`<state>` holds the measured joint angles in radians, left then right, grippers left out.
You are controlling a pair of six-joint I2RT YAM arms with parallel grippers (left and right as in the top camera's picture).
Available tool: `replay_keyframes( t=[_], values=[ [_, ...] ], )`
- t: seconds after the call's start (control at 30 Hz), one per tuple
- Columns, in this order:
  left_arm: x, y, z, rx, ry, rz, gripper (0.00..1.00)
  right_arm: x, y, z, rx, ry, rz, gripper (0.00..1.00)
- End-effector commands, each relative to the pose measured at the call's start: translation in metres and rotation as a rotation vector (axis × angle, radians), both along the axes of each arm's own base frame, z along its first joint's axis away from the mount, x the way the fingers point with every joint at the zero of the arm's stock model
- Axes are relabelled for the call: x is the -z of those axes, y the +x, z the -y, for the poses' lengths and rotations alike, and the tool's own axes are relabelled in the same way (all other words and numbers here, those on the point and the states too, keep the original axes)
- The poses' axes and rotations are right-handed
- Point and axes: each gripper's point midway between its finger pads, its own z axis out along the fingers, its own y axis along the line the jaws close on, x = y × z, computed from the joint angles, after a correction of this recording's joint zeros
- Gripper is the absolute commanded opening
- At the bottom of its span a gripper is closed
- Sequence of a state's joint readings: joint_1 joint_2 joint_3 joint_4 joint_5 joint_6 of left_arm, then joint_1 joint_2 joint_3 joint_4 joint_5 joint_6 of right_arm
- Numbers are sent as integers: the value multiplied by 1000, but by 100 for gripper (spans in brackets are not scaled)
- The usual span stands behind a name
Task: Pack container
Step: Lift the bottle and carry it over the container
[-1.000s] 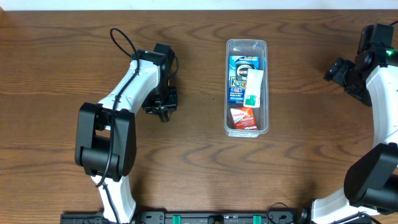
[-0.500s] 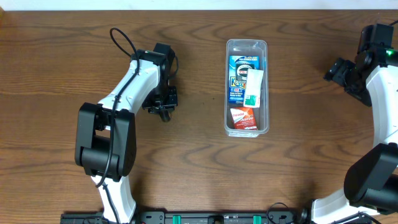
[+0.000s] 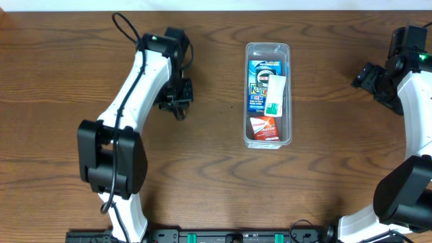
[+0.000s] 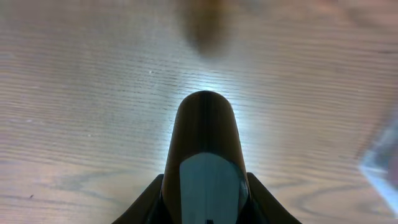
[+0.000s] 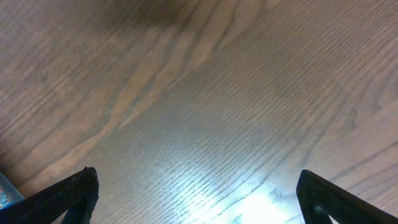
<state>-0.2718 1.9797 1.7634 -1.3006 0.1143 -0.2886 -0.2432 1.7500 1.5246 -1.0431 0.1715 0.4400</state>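
The container (image 3: 290, 94) is a long clear plastic bin at the table's middle right, and its blurred corner (image 4: 382, 165) shows at the right edge of the left wrist view. It holds a blue packet (image 3: 260, 84), a small white-and-green box (image 3: 275, 94) and a red-and-white packet (image 3: 264, 127). My left gripper (image 3: 177, 108) is partly closed on a dark object over bare wood, well left of the container, and appears in the left wrist view (image 4: 205, 155). My right gripper (image 3: 361, 75) is open and empty, far right of the container, its fingertips (image 5: 199, 193) wide apart over bare wood.
The wooden table (image 3: 202, 175) runs across the whole view. The base rail of the arms (image 3: 216, 236) lies along the front edge.
My left arm has shifted a little toward the back of the table, with its gripper now closed on a dark object. The right arm and the container's contents have not moved.
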Motion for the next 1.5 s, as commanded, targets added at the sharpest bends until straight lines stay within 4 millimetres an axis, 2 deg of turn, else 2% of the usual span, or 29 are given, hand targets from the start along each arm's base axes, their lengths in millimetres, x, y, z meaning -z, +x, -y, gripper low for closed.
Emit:
replay_keyframes(
  t=[0.0, 0.1, 0.27, 0.43, 0.57, 0.77, 1.1, 1.47],
  values=[
    [-63, 3, 25, 17, -101, 156, 25, 1, -1, 2, 6, -2, -3, 99],
    [-98, -3, 54, 41, -179, 241, 26, 1, -1, 2, 6, -2, -3, 99],
    [-130, -18, 108, 103, -268, 353, 27, 1, -1, 2, 6, -2, -3, 99],
    [-137, -38, 177, 195, -356, 402, 27, 1, -1, 2, 6, -2, -3, 99],
    [-131, -44, 214, 207, -348, 454, 27, 1, 0, 2, 6, -3, -3, 99],
    [-112, -46, 242, 193, -343, 447, 27, 1, -1, 2, 6, -2, -3, 99],
    [-63, -35, 253, 168, -281, 382, 28, 1, -1, 2, 6, -3, -3, 99],
    [-22, -30, 257, 170, -221, 326, 33, 1, -1, 2, 6, -2, -3, 99]
  ],
)
